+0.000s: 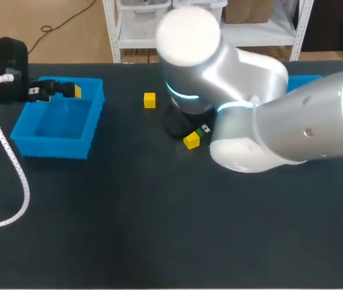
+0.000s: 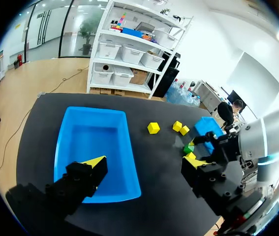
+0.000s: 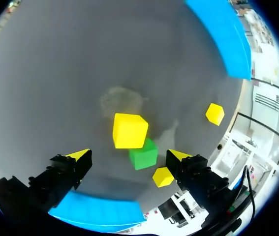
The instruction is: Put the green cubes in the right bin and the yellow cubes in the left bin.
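Closing on the green cube (image 3: 143,153) alone is the hard part, I judge: just right of the head frame's centre it sits tight against a yellow cube (image 3: 129,130), with a second yellow cube (image 3: 163,176) just beside it. The right gripper (image 3: 129,155) hovers above them, fingers spread and empty; centre them on green only. The left gripper (image 2: 144,164) hangs released, empty, over the left bin (image 2: 92,132)

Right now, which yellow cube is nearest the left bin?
The lone yellow cube; the rest lie farther from the left bin, toward the right bin.

No text, label, number or sign can be read anywhere.
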You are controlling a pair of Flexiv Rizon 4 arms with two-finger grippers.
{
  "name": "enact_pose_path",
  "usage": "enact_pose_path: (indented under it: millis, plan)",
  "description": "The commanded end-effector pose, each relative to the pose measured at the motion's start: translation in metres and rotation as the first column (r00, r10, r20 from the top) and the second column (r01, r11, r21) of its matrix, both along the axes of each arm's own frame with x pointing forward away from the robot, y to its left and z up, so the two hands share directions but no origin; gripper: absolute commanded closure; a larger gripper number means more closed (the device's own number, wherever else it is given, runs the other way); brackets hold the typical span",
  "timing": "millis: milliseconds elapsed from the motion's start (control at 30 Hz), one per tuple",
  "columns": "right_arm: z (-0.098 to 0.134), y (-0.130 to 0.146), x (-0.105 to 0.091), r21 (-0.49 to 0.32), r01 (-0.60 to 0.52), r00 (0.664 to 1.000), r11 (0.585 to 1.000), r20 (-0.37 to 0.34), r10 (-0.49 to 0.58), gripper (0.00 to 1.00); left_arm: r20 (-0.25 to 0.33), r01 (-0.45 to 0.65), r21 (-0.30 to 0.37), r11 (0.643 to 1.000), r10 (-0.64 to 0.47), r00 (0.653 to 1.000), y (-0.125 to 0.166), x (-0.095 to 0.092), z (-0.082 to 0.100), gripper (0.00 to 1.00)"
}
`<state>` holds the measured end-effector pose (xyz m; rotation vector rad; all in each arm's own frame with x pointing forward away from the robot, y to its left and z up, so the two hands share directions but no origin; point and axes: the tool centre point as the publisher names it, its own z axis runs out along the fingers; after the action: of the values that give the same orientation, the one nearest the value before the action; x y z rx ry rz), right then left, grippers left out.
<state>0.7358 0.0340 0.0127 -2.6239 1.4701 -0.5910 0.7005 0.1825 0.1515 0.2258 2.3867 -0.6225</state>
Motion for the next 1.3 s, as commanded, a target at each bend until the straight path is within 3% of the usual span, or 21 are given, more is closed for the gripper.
enact_pose_path:
  millis: [33,500,533,600,667,1200,1300]
  plan:
    - [-0.011,-0.003,-0.001,0.019,0.004,0.998,1.000,0.069,-0.005,0.00,0.007,0.005,-0.009,1.000,-0.005,1.000,0.002,0.000,-0.002,0.00]
    - [-0.022,-0.012,0.001,0.033,-0.016,0.987,0.999,0.162,0.010,0.00,0.007,0.005,-0.009,1.000,-0.005,1.000,0.002,0.000,-0.002,0.00]
    - [-0.023,-0.012,0.001,0.043,-0.018,0.986,0.999,0.167,0.011,0.33,0.007,0.005,-0.009,1.000,-0.005,1.000,0.002,0.000,-0.002,0.00]
    - [-0.022,-0.012,0.000,0.048,-0.021,0.985,0.999,0.173,0.013,0.83,0.007,0.005,-0.009,1.000,-0.005,1.000,0.002,0.000,-0.002,0.00]
    - [-0.021,-0.012,0.000,0.053,-0.021,0.984,0.998,0.176,0.011,1.00,0.007,0.005,-0.009,1.000,-0.005,1.000,0.002,0.000,-0.002,0.00]
    - [-0.015,-0.020,-0.003,0.053,-0.028,0.984,0.998,0.175,0.018,1.00,0.007,0.005,-0.009,1.000,-0.005,1.000,0.002,0.000,-0.002,0.00]
    - [-0.005,-0.022,-0.004,0.094,-0.003,0.984,0.996,0.179,-0.014,1.00,0.007,0.005,-0.009,1.000,-0.005,1.000,0.002,0.000,-0.002,0.00]
